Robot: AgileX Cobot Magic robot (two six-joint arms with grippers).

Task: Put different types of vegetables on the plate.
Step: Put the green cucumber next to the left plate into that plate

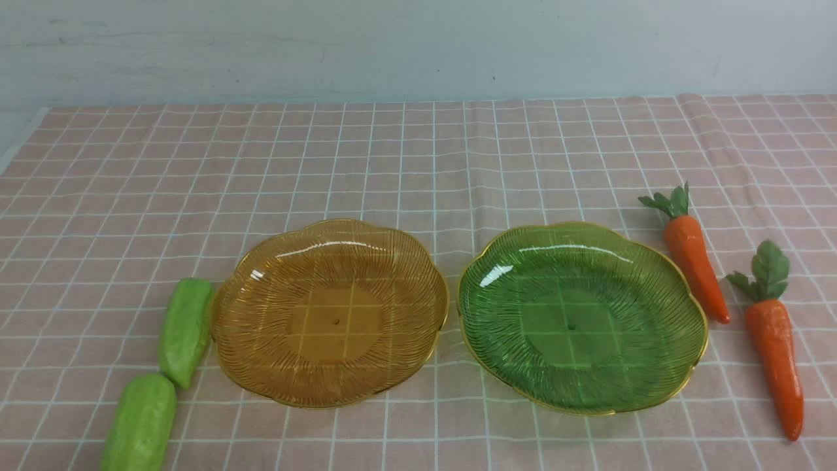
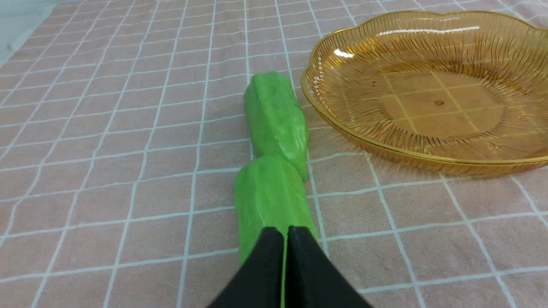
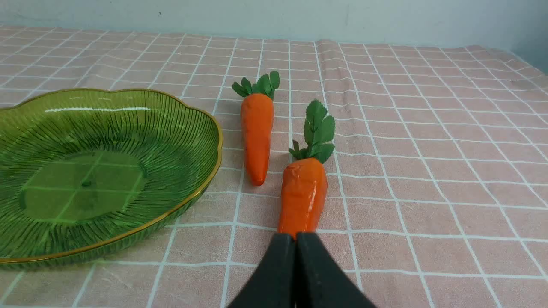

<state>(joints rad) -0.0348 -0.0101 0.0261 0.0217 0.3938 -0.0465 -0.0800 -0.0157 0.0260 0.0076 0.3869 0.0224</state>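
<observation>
Two light-green gourds lie end to end left of the amber plate (image 1: 274,379): the far one (image 1: 186,330) and the near one (image 1: 140,425). Two orange carrots lie right of the green plate (image 1: 680,366): the inner one (image 1: 694,261) and the outer one (image 1: 775,356). Both plates hold nothing. The left wrist view shows my left gripper (image 2: 285,233) shut and empty, above the near gourd (image 2: 267,196). The right wrist view shows my right gripper (image 3: 295,239) shut and empty, above the tip of the outer carrot (image 3: 303,194). Neither gripper shows in the front view.
A pink checked cloth (image 1: 418,163) covers the table. A pale wall stands behind it. The cloth's left edge (image 1: 26,140) shows at the far left. A fold runs in the cloth at the back right (image 1: 693,118).
</observation>
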